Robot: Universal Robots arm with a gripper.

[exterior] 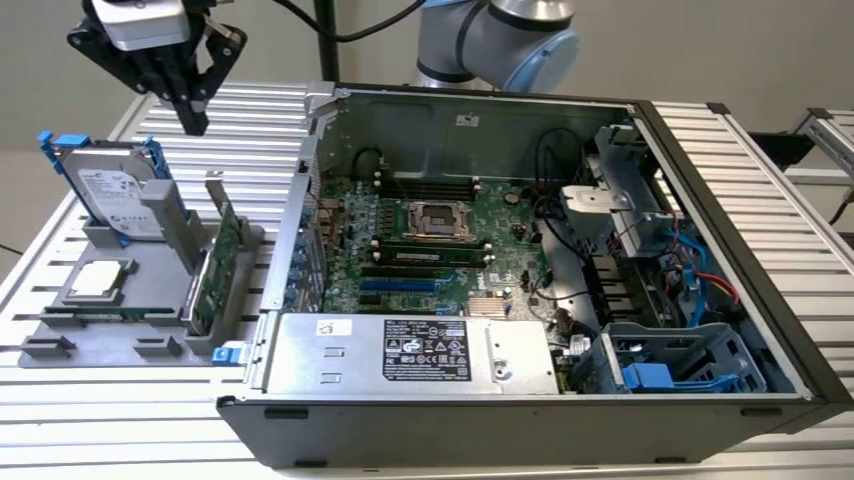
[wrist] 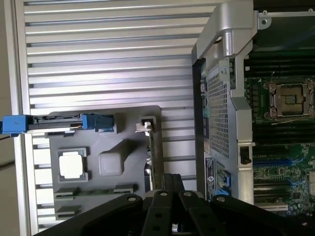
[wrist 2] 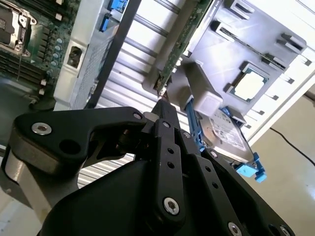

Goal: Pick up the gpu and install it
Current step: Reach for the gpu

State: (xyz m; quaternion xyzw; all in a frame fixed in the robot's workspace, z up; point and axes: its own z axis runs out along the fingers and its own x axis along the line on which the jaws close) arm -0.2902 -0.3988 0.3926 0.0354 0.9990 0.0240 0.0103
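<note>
On edge in a slot of the gray holder tray, just outside the open computer case, toward the exterior view's left: the gpu. Stands on one long edge, upright. Runs its long axis alongside the case's side wall, from the tray's far end to its near end in the exterior view. Turns a green circuit-board face toward the case. Carries the silver end bracket at the far end, upright and poking above the board. Reads as a thin line in the first wrist view, gpu, and as a narrow green edge in the second wrist view, gpu.

High over the tray's far end, well apart from the gpu: the gripper, pointing down. Fingers pressed together, tips meeting, nothing between them. Same closed look in both wrist views, gripper and gripper.

Beside the gpu in the same tray: a silver hard drive in a blue frame, upright, with a white label too small to read. Flat in the tray, a square processor chip. On the power supply at the case's near edge, a black-and-white label and a small white sticker, text illegible. Any print on the gpu itself too small to tell.
</note>
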